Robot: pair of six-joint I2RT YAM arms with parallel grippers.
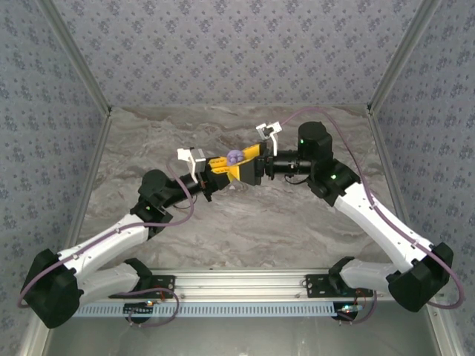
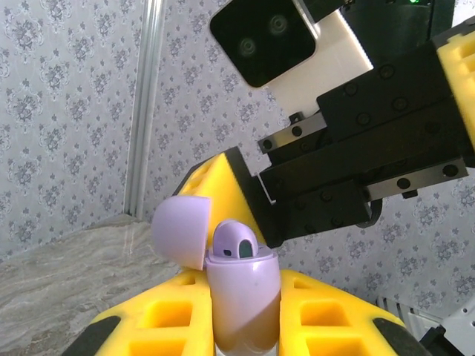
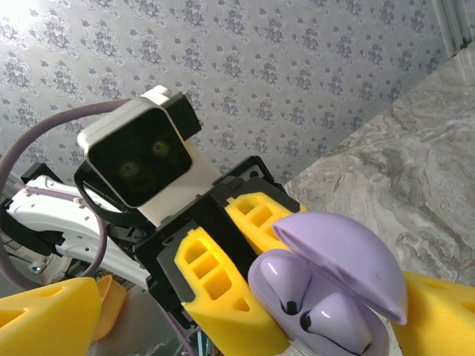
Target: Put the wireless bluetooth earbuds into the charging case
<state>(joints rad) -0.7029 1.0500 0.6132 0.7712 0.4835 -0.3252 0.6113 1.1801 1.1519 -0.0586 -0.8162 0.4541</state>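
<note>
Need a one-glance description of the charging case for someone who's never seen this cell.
Look above the middle of the marble table, where the two arms meet tip to tip. Clamped in the left end effector is the charging case. It is a small lavender capsule among yellow and black parts, its domed lid flipped open over two lavender earbuds.

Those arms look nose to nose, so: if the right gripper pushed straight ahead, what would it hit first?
Probably the lavender charging case held by the left gripper; depth is hard to judge.
</note>
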